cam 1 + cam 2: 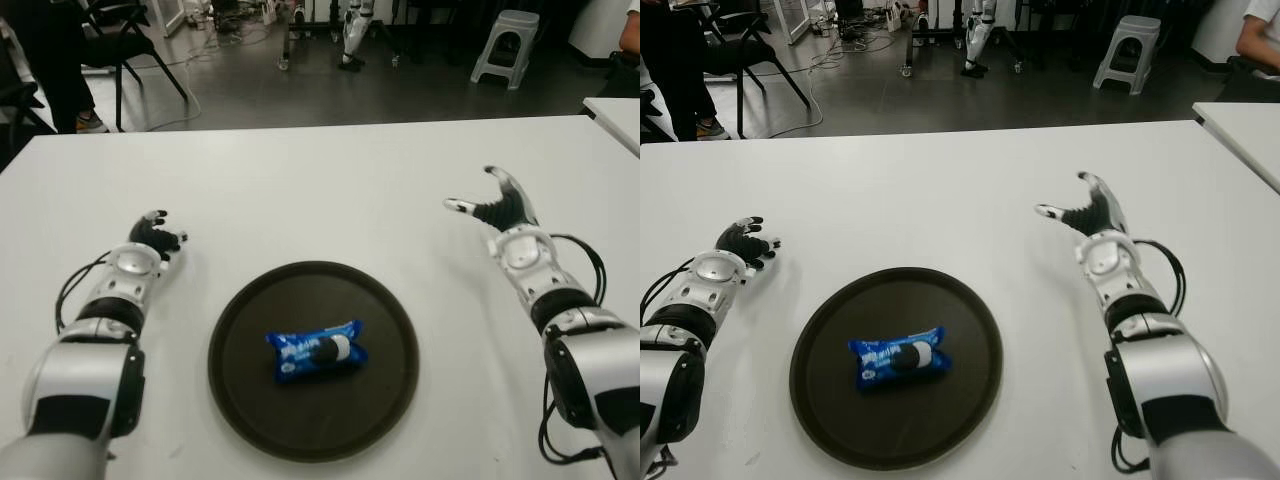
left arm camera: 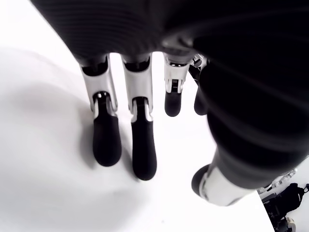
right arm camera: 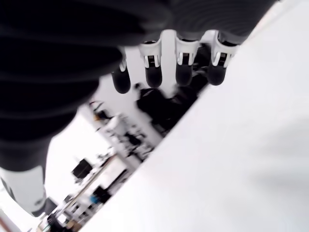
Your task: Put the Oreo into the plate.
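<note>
Oreo packet (image 1: 316, 351), blue and sealed, lies flat near the middle of the dark round plate (image 1: 384, 390), its long side running roughly across my view with the printed cookie facing up. The plate sits on the white table (image 1: 330, 190) directly in front of me, between my two arms. My left hand (image 1: 155, 238) shows to the left of the plate, well apart from its rim, palm turned down toward the tabletop; in its own wrist view the fingers (image 2: 143, 150) hang loosely extended, slightly separated from one another, with nothing between them and only bare white surface beneath. My right hand (image 1: 497, 205) is on the other side, farther back than the plate and clear of it, raised with the palm turned inward; its fingers (image 3: 153, 76) are spread apart and the thumb stands off to the side, and it holds nothing. Neither hand touches the packet or the plate. Beyond the far edge of the table I can see a grey floor, a black chair (image 1: 120, 30) at the left and a light plastic stool (image 1: 507, 42) toward the right.
</note>
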Controlling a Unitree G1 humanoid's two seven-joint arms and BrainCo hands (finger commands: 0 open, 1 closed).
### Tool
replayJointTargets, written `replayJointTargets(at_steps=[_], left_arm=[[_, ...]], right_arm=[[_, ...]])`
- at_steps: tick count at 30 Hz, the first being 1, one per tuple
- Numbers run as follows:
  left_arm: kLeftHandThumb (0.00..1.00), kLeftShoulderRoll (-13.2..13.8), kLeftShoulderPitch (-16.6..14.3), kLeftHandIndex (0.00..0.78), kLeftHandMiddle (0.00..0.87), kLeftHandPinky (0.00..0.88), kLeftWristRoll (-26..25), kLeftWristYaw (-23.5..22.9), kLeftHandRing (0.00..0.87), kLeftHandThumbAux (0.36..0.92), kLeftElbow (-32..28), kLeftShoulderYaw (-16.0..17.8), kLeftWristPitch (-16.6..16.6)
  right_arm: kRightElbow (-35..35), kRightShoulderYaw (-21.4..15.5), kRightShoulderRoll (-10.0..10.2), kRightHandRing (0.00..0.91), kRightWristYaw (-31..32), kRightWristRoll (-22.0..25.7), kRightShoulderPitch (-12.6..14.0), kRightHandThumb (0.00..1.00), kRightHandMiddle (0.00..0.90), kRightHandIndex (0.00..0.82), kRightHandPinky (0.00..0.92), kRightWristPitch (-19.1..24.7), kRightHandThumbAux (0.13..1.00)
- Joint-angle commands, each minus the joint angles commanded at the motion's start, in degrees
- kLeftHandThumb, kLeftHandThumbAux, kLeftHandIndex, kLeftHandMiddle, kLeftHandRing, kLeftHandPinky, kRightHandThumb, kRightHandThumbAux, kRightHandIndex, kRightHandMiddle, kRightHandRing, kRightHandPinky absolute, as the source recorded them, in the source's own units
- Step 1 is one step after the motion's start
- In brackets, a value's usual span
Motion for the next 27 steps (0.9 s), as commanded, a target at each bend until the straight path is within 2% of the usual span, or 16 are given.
replayJointTargets(at_steps=[6, 17, 18, 20, 22, 24, 27], left_arm=[[0.197, 0.1, 0.4, 0.098, 0.129, 0.148, 0.0, 0.2, 0.156, 0.773, 0.1, 0.1, -0.3], [0.204, 0.5, 0.6, 0.094, 0.129, 0.151, 0.1, -0.1, 0.154, 0.772, 0.1, 0.0, -0.8], [0.206, 0.5, 0.7, 0.094, 0.129, 0.153, 0.0, -0.1, 0.155, 0.774, 0.1, 0.1, -0.9], [0.216, 0.4, 0.7, 0.090, 0.131, 0.152, -0.2, -0.1, 0.154, 0.778, 0.1, 0.2, -0.9], [0.221, 0.3, 0.7, 0.089, 0.131, 0.153, -0.4, -0.1, 0.154, 0.777, 0.1, 0.4, -1.0], [0.225, 0.3, 0.7, 0.091, 0.132, 0.159, -0.5, 0.1, 0.154, 0.773, 0.1, 0.7, -1.1], [0.226, 0.3, 0.8, 0.105, 0.137, 0.174, -0.6, 0.3, 0.160, 0.765, 0.2, 0.8, -1.4]], right_arm=[[-0.2, -3.0, 1.0, 0.046, 1.5, 2.5, -1.1, 0.000, 0.048, 0.044, 0.050, 1.5, 0.640], [0.1, -3.2, 1.0, 0.075, 4.8, 2.1, -2.0, 0.000, 0.056, 0.066, 0.093, 5.0, 0.661], [0.1, -3.4, 0.9, 0.077, 5.6, 2.3, -2.1, 0.000, 0.055, 0.068, 0.117, 5.6, 0.664], [0.2, -3.7, 0.7, 0.089, 6.8, 2.6, -2.2, 0.000, 0.043, 0.075, 0.253, 6.4, 0.674], [0.1, -4.0, 0.6, 0.094, 7.4, 2.8, -2.2, 0.000, 0.037, 0.073, 0.288, 6.8, 0.682], [0.1, -4.2, 0.6, 0.089, 7.8, 2.8, -2.2, 0.000, 0.032, 0.065, 0.276, 7.1, 0.690], [0.0, -4.5, 0.6, 0.076, 8.1, 3.0, -2.2, 0.000, 0.028, 0.051, 0.197, 7.2, 0.701]])
